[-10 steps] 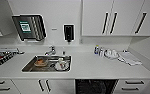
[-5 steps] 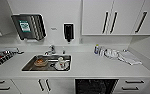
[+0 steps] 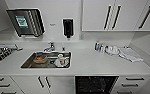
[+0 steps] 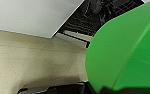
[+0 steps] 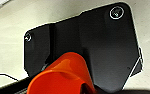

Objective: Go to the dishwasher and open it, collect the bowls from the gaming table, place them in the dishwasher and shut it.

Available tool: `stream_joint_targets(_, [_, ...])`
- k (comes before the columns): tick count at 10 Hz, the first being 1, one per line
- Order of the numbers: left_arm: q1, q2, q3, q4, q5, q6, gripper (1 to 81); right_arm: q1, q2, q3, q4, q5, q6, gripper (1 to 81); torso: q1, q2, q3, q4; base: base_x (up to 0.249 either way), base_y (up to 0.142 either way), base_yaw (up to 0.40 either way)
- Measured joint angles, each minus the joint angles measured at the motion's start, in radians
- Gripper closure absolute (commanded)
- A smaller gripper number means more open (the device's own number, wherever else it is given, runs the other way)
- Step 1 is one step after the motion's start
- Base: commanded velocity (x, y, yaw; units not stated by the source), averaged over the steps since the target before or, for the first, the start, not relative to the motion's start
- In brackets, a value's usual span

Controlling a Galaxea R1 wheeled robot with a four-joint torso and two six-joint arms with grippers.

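The dishwasher (image 3: 96,85) stands open under the white counter, right of the sink, and its inside is dark. In the left wrist view its dark wire rack (image 4: 103,15) lies just beyond a bright lime-green bowl (image 4: 126,52). That bowl hangs above the beige floor close to the camera, carried by my left gripper. In the right wrist view an orange bowl (image 5: 61,75) sits at the wrist in front of the robot's dark plate, carried by my right gripper. The gaming table is out of view.
The sink (image 3: 28,65) holds a few dishes under a tap (image 3: 50,47). A dish rack (image 3: 1,53) is at the counter's left, small bottles and a folded cloth (image 3: 129,54) at its right. White wall cabinets (image 3: 116,15) hang above. A pale flat panel (image 4: 36,15) lies beside the rack.
The whole head picture has shifted up slightly, so more of the dark dishwasher opening shows at the bottom edge. Nothing on the counter has moved.
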Motion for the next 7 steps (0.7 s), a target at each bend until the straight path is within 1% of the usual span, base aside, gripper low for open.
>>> stream_joint_targets(2, [-0.064,-0.011,0.008,-0.019,0.045,0.0,81.1,0.001,0.0,0.001,0.0,0.013,0.0,81.1,0.0,0.0,0.0,0.0,0.0,0.0,0.0])
stream_joint_targets(4, [-0.135,-0.01,0.013,-0.035,0.077,-0.001,81.1,0.001,0.001,0.001,0.0,0.018,0.0,81.1,0.0,0.0,-0.001,0.0,0.0,0.0,0.0])
stream_joint_targets(7, [-0.217,0.027,0.013,-0.054,0.146,-0.004,81.1,0.001,0.004,0.001,0.0,0.024,0.0,81.1,0.0,0.0,-0.001,0.0,0.0,0.0,0.0])
